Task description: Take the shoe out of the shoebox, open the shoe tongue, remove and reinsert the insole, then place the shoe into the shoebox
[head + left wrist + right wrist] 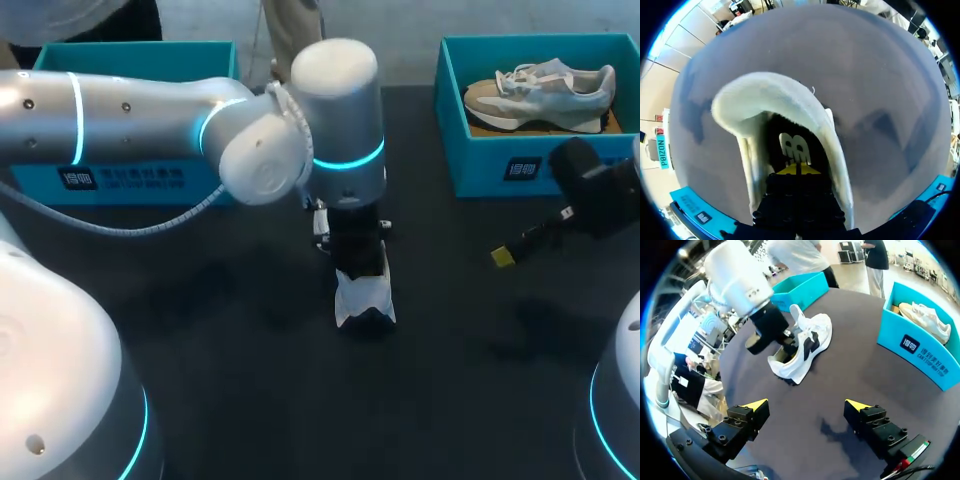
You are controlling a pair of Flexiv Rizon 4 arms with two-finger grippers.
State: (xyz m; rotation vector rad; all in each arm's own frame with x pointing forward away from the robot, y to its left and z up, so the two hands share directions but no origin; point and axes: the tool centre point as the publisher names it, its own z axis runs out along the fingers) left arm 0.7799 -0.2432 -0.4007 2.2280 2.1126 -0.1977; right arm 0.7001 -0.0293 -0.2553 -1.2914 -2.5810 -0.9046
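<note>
The white shoe (365, 300) stands on its sole on the dark table (250, 400), out of either box and about midway between them, nearer to us than both. Our left gripper (797, 170) is down inside the shoe's opening. In the left wrist view its 2 yellow tips sit pressed together over the insole (795, 147), with the padded collar arching around them; we cannot tell whether anything is pinched between them. From the right wrist view the tongue stands up just beyond that gripper.

From above, our left arm (150, 120) hides most of the shoe, and only 1 end shows below the wrist. The same arm crosses in front of the left box (40, 180) and covers much of its front wall. A grey cable (150, 222) hangs from the arm above the table.

Our right gripper (807, 405) hangs over bare table well to the right of the shoe, with its fingers spread wide and nothing between them.

The right box (480, 165) sits at the far right of the table, beyond the right gripper. A 2nd shoe (545, 90), beige and grey with white laces, lies inside it on its sole.
</note>
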